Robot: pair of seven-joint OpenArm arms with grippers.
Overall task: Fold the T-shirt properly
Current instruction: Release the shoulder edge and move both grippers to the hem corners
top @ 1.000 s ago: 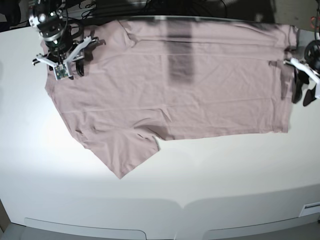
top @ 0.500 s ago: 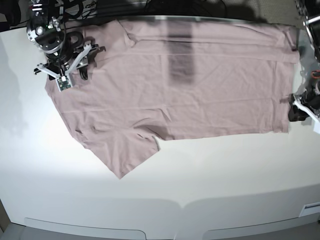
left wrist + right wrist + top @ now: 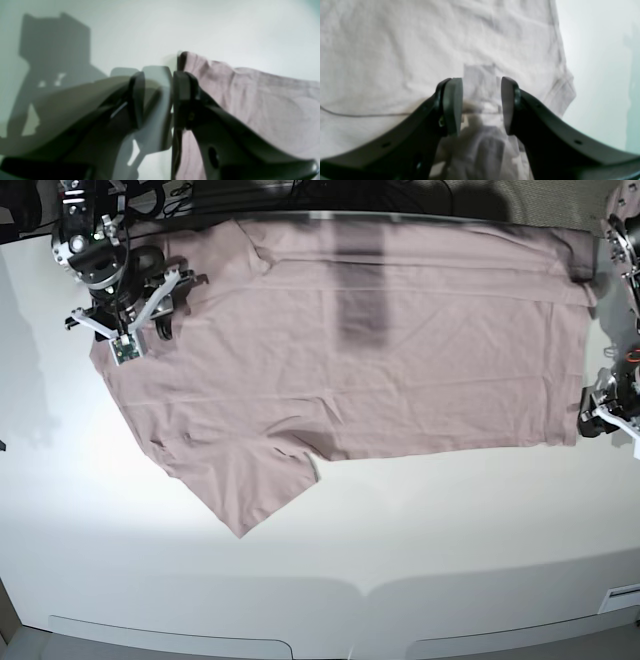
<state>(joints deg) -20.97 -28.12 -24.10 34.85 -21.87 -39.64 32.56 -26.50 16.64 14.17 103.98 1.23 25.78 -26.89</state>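
The mauve-pink T-shirt [image 3: 380, 350] lies spread flat on the white table [image 3: 420, 550], with one sleeve [image 3: 250, 490] pointing toward the front. My right gripper [image 3: 150, 320] hovers over the shirt's far-left part. In the right wrist view it [image 3: 482, 105] is open, with wrinkled cloth [image 3: 395, 50] beneath and nothing between the fingers. My left gripper [image 3: 592, 420] is at the shirt's front-right corner. In the left wrist view it [image 3: 157, 100] is open by a narrow gap, one finger over the cloth edge [image 3: 250, 100] and the other over bare table.
Dark cables and gear [image 3: 300, 192] lie beyond the table's far edge. A dark shadow band [image 3: 362, 290] crosses the shirt's middle. The table's front edge [image 3: 360, 590] has a seam. White tabletop shows left of and in front of the shirt.
My left gripper has moved down along the shirt's right edge to its front-right corner. My right gripper shifted slightly over the far-left part of the shirt. The shirt has not moved.
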